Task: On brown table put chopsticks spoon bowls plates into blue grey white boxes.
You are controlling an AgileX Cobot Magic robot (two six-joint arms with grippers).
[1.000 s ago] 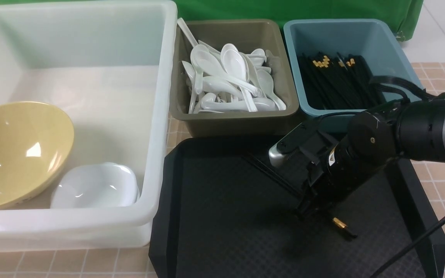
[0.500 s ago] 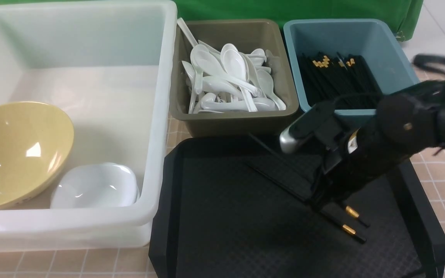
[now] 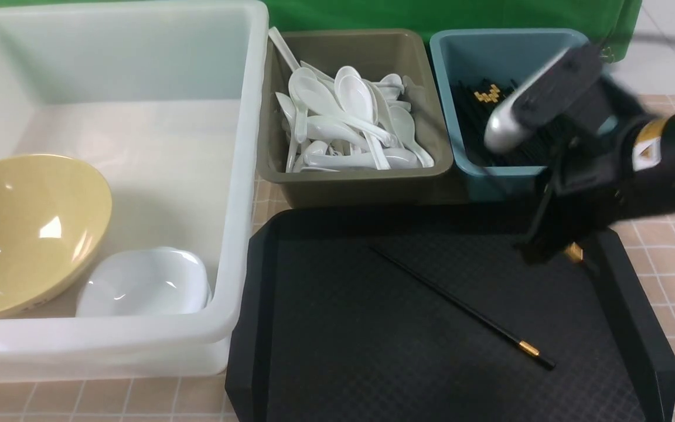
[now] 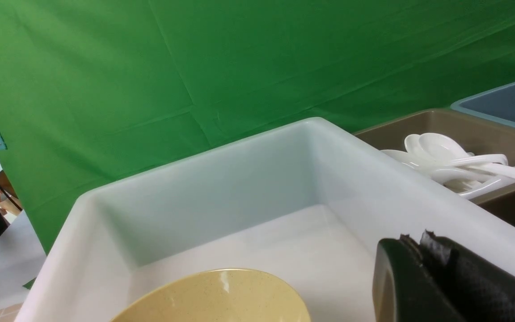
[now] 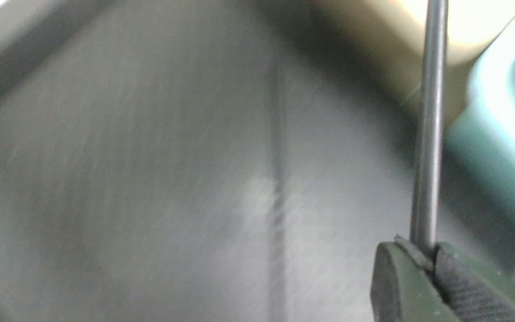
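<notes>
My right gripper [image 3: 542, 246] hangs over the black tray's back right corner, just in front of the blue box [image 3: 507, 55]. It is shut on one black chopstick [image 5: 427, 134], whose gold end [image 3: 573, 252] shows below the fingers. A second chopstick [image 3: 460, 305] lies diagonally on the tray. The blue box holds a pile of chopsticks [image 3: 490, 97]. Spoons [image 3: 349, 117] fill the grey box [image 3: 361, 53]. The white box [image 3: 138, 58] holds the yellow bowl [image 3: 21, 228] and a white bowl [image 3: 144, 281]. My left gripper [image 4: 418, 241] is shut and empty by the white box's rim.
The black textured tray [image 3: 343, 351] with raised edges sits on the brown table [image 3: 665, 275] in front of the grey and blue boxes. A green cloth [image 4: 239, 67] hangs behind the boxes. My right arm's cable arcs over the blue box.
My right gripper has risen off the tray and swung back and to the right, towards the blue box, carrying one chopstick. The other chopstick has stayed on the tray.
</notes>
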